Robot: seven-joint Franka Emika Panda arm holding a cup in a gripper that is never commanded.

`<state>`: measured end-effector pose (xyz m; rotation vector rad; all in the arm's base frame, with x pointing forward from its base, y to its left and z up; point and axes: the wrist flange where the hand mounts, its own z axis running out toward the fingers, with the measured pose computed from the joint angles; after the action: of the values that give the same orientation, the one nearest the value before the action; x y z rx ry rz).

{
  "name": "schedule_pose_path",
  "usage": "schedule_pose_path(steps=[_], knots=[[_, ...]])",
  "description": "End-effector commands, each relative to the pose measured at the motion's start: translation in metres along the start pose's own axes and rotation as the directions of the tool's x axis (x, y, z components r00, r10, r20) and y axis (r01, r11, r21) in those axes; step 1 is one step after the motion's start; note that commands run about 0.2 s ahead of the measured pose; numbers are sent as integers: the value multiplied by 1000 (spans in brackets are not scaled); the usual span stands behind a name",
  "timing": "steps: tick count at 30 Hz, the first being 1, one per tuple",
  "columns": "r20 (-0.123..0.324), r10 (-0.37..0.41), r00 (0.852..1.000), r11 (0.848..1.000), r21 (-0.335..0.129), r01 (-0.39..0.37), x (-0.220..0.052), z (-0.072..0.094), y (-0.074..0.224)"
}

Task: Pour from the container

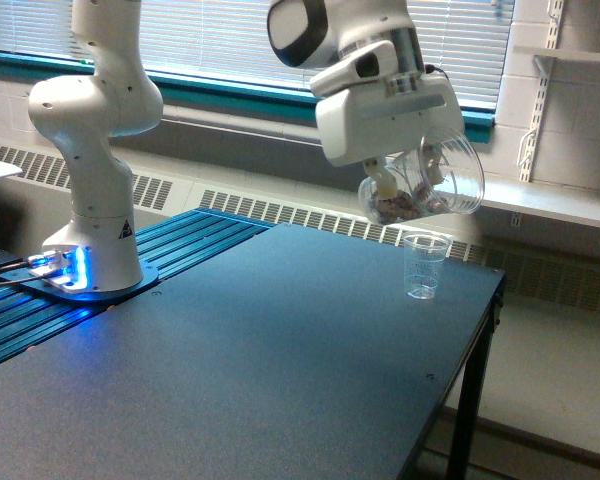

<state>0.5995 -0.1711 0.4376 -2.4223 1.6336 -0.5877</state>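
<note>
The container [425, 188], a clear plastic vessel with a wide mouth, hangs tilted in the air with its mouth toward the exterior view's right. Small brownish pieces lie in its lower end. My gripper [405, 170] is shut on the container, its fingers partly hidden behind the clear wall. Just below and slightly right of it, a small clear tapered cup [424, 265] stands upright on the dark table [280, 340] near the far right corner. It looks empty.
The arm's white base [92, 240] stands at the exterior view's left on a blue ribbed strip [180, 245]. Behind the table runs a wall with a window and radiator vents. A white shelf [550, 205] juts out at the right, beyond the table's edge.
</note>
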Motion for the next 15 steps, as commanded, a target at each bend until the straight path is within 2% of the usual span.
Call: schedule_pose_path(steps=[1,8,15], knots=[[63,-73,995,997,36,71,-95,-7,-41],[105,-143,984,989,42,139,-171,-9,-49],[145,-176,974,984,66,168,-225,-21,-56]])
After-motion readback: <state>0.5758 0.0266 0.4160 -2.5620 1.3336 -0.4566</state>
